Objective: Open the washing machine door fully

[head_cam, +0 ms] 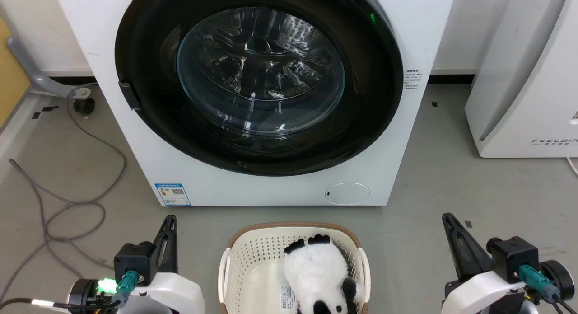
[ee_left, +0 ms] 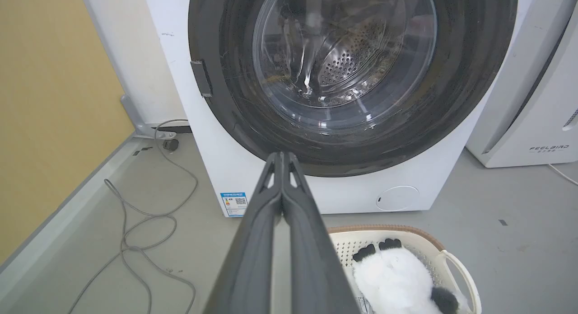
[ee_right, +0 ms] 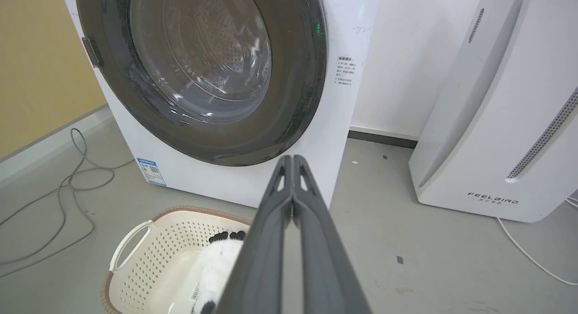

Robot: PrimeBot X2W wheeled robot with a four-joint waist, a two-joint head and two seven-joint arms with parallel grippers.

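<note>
left tool [ee_left: 282,156] and right tool [ee_right: 293,158] both together; washing machine door [head_cam: 370,124] closed; feelbird unit [ee_right: 496,124]

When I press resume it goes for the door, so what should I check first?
1. Washing machine door closed flush: ok.
2. Dark tab on the door's left edge unobstructed: ok.
3. Left gripper shut, empty, clear of the washer: ok.
4. Right gripper shut, empty, clear: ok.
5. Basket with panda toy sits before the washer; whether the opening door clears it: cannot tell.
6. Floor cable lies left, away from both grippers: ok.
</note>
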